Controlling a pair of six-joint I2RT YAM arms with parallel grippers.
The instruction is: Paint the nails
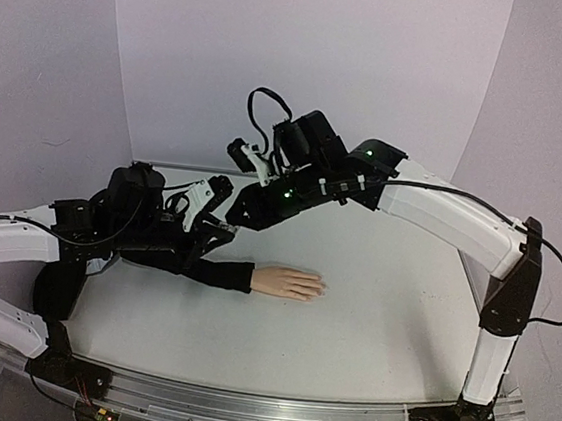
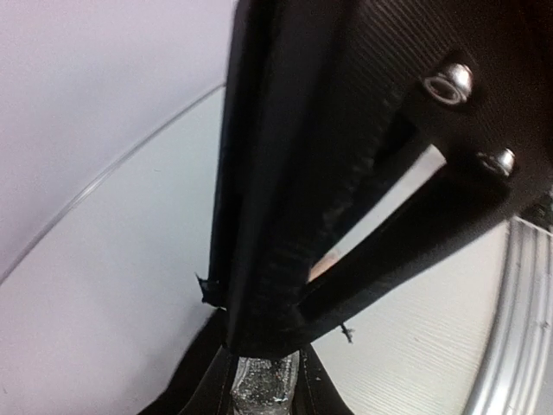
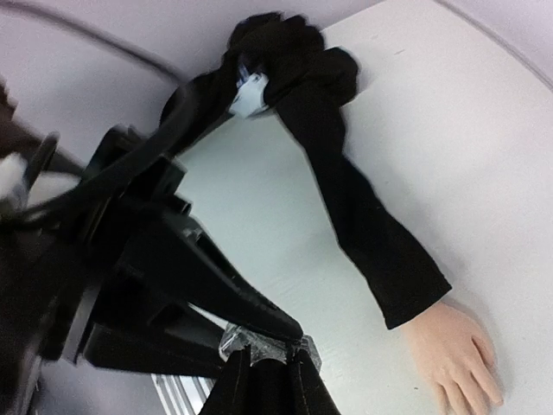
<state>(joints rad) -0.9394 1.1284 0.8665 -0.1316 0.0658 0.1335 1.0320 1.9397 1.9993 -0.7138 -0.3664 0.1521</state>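
The mannequin hand (image 1: pixel 288 283) lies palm down mid-table, its black sleeve (image 1: pixel 200 267) running left. Its nails (image 1: pixel 319 288) are at the right fingertips, too small to tell apart. The hand also shows in the right wrist view (image 3: pixel 454 350), with the sleeve (image 3: pixel 363 225). My two grippers meet above and left of the hand, over the sleeve. My left gripper (image 1: pixel 219 228) is shut on the glittery glass polish bottle (image 2: pixel 263 385). My right gripper (image 1: pixel 233 213) is shut on the bottle's dark cap (image 3: pixel 261 380), with the glass (image 3: pixel 268 346) just beyond its fingertips.
An aluminium rail (image 1: pixel 290 413) runs along the table's near edge and shows in the left wrist view (image 2: pixel 518 346). White backdrop walls (image 1: pixel 307 62) close the back and sides. The sleeve's far end bunches in a heap (image 3: pixel 285 52) at the table's left side.
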